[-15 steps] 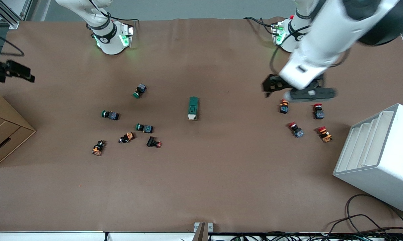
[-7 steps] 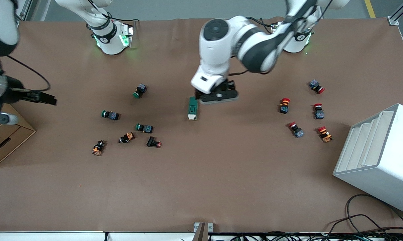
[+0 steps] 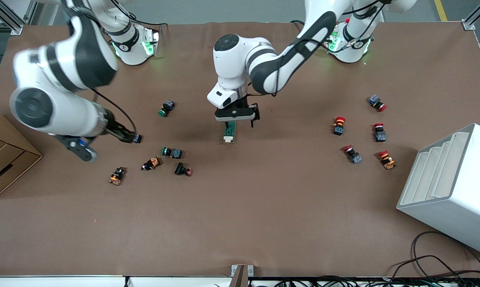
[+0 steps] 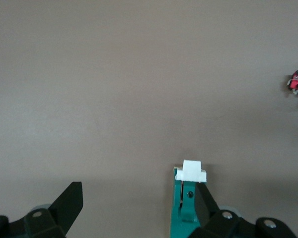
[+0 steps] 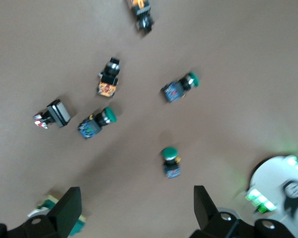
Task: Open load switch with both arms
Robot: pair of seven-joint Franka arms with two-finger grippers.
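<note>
Brown paper-covered table (image 3: 263,207) carrying, at the left arm's end, a white ribbed plastic rack (image 3: 447,187), and at the right arm's end a brown cardboard box (image 3: 4,159).

White jointed left arm (image 3: 259,63), reaching from its green-lit base to the middle of the table; its black two-finger tool (image 3: 237,115) is over the end of the load switch farther from the front camera. In the left wrist view the tool (image 4: 139,208) stands wide open, one black fingertip (image 4: 204,203) raised above the switch body and the other well apart from it.

White jointed right arm (image 3: 60,79), raised over the right arm's end of the table; its black tool (image 3: 126,135) is over the scattered green-capped push-buttons (image 3: 172,152). In the right wrist view this tool (image 5: 134,213) is also spread open, holding nothing.

Load switch (image 3: 229,131), a small elongated green block with a white sliding piece (image 4: 191,171) at its end nearer the front camera, lying flat near the table's centre.

Red-capped push-buttons (image 3: 338,125), a loose group toward the left arm's end, near the white rack. Orange-bodied push-buttons (image 3: 117,175) lie among the green ones, nearer the front camera.
</note>
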